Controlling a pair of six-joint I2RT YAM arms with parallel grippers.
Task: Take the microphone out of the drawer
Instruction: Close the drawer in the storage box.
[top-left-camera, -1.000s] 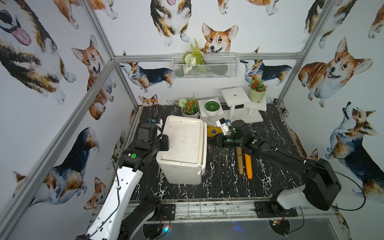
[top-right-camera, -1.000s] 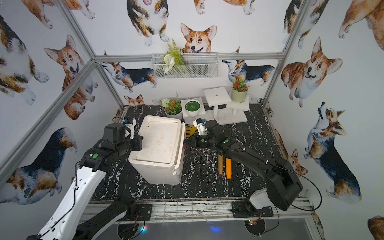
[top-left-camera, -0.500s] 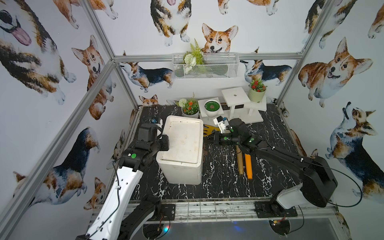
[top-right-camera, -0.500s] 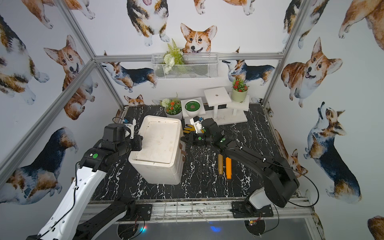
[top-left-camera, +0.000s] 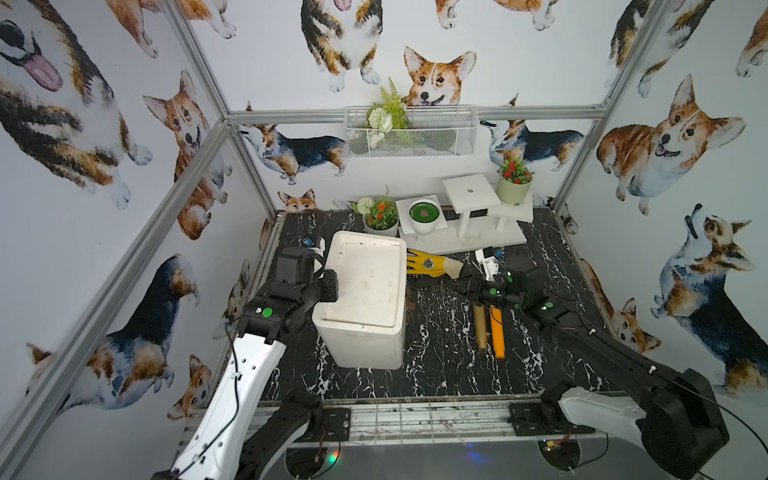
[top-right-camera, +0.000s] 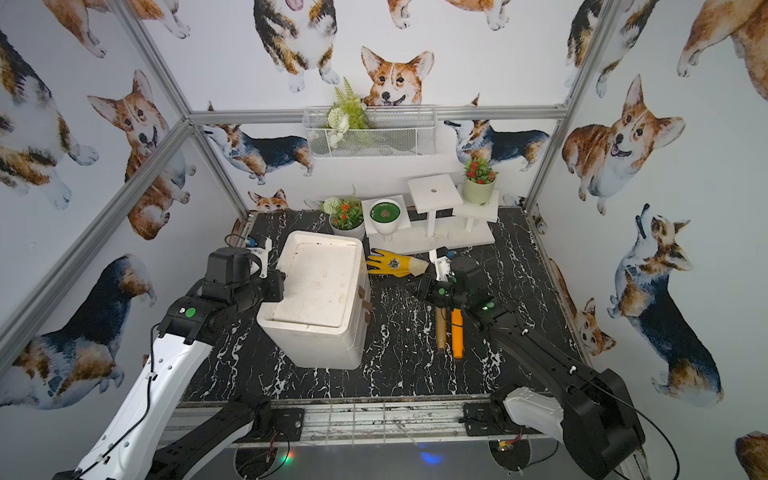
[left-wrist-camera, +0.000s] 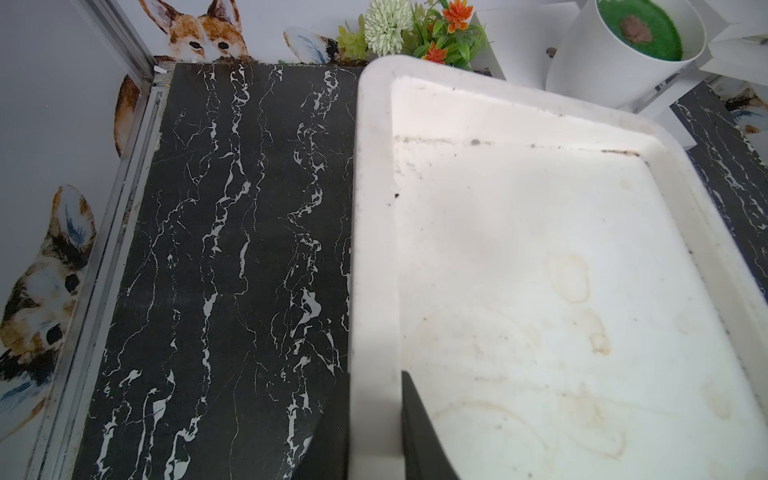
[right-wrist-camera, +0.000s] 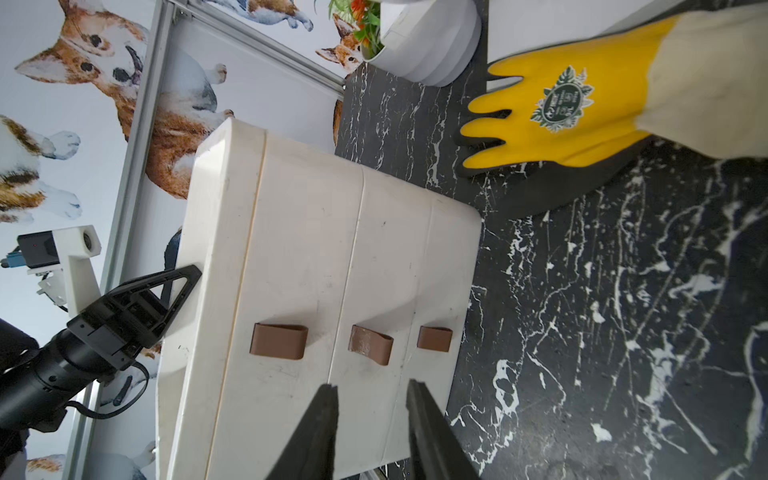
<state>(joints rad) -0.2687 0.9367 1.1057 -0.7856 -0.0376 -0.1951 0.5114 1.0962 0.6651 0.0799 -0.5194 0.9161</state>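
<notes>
A white drawer unit (top-left-camera: 365, 282) (top-right-camera: 316, 282) stands left of centre, with three brown handles on its right face. All its drawers look shut, and the microphone is hidden. My left gripper (top-left-camera: 332, 286) (left-wrist-camera: 376, 374) is shut on the raised rim (left-wrist-camera: 374, 249) of the unit's top. My right gripper (top-left-camera: 457, 284) (right-wrist-camera: 372, 386) is open and empty. It points at the drawer fronts (right-wrist-camera: 311, 249), a short way off, roughly in line with the middle handle (right-wrist-camera: 371, 344).
A yellow glove (top-left-camera: 432, 264) (right-wrist-camera: 582, 108) lies behind my right gripper. A brown stick (top-left-camera: 481, 328) and an orange one (top-left-camera: 497, 332) lie under the right arm. A white stand (top-left-camera: 461, 241) with plant pots lines the back wall, and a flower pot (top-left-camera: 380, 218) stands behind the unit.
My right gripper first moved in to the drawer fronts and the unit's right face shrank back. The gripper then drew away to the right and its jaws parted. The left arm stayed still.
</notes>
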